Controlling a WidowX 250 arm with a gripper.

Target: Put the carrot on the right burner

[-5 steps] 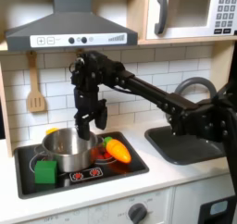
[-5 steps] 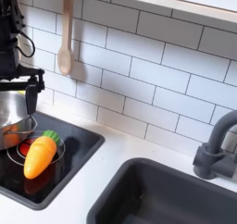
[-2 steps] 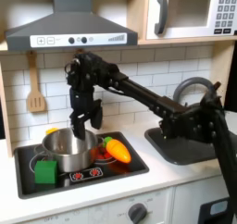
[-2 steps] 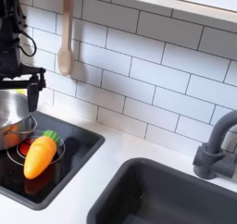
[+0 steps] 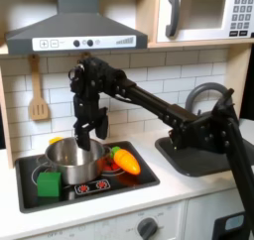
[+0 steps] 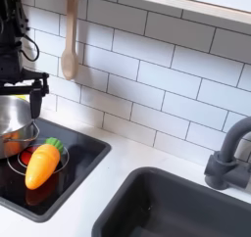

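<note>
Clutter on the toy stovetop [image 5: 139, 180] crowds the lower left of both exterior views: a steel pot [image 5: 71, 161] sits on the left burner, a green cube [image 5: 48, 184] lies in front of it at the first exterior view's lower left, and a yellow piece [image 5: 55, 142] peeks out behind the pot's rim. The carrot [image 6: 41, 164] lies on the red-ringed burner just beside the pot, its green top toward the tiled wall, its orange tip toward the cooktop's front edge; nothing holds it. The gripper [image 5: 87, 137] hangs above the pot's rear rim, well clear of the carrot, and its fingers are wide open with nothing between them, though the dark parts blur together. The black arm [image 5: 149, 97] stretches from the right of the first exterior view across the counter. A wooden spatula [image 6: 68, 47] hangs on the white tile wall [image 6: 167, 74]. A dark sink [image 6: 186, 207] with a grey faucet [image 6: 229, 153] fills the lower right of the second exterior view. A range hood [image 5: 69, 26] and microwave [image 5: 203, 13] sit across the top of the first exterior view.
</note>
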